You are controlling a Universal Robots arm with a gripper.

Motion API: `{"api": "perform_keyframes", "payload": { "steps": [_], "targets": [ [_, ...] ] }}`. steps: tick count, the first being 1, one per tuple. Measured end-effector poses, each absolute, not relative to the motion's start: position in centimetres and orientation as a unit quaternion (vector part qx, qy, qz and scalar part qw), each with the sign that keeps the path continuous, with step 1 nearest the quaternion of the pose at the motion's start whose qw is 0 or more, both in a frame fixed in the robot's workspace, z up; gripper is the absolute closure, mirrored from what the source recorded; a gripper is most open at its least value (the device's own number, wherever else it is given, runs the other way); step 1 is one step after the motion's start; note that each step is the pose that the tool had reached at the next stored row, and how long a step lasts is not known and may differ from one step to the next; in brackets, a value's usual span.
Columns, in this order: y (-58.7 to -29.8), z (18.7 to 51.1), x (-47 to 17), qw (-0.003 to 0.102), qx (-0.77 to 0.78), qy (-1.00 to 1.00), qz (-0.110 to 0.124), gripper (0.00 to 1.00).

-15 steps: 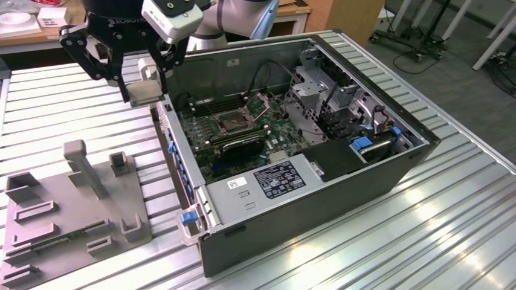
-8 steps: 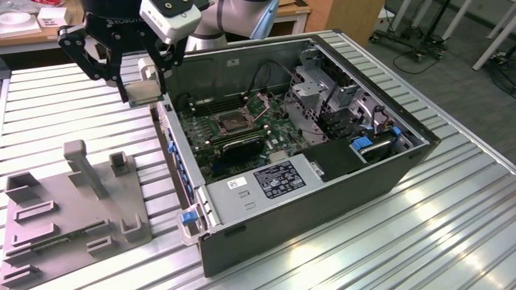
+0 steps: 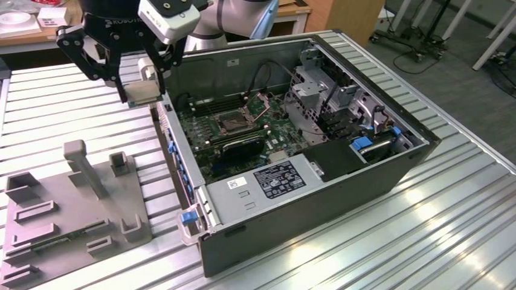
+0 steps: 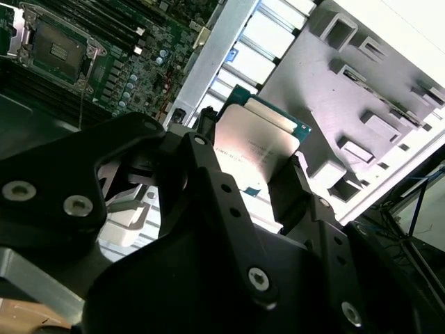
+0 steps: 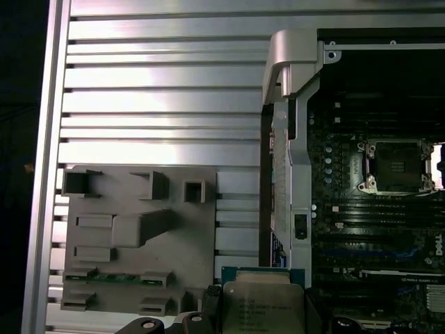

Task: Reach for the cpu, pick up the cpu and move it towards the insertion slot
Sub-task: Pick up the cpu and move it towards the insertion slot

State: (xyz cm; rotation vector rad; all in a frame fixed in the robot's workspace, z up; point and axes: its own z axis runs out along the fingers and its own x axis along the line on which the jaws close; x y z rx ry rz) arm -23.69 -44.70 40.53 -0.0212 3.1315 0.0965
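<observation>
Gripper fingers are pinching the cpu by its edges, carrying it above the slatted table just outside the computer case. Such a thin edge grip is risking a tilt or slip. The first wrist view is showing the insertion slot straight down, well apart

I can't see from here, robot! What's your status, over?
Gripper shut on the cpu, held in the air beside the open computer case. Insertion slot uncovered on the board. Nothing seen blocking the way.
</observation>
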Motion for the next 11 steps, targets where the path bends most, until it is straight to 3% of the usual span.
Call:
{"api": "perform_keyframes", "payload": {
  "steps": [11],
  "targets": [
    [-44.5,40.5,-22.4,0.005,-0.007,0.999,0.031,0.45]
  ]
}}
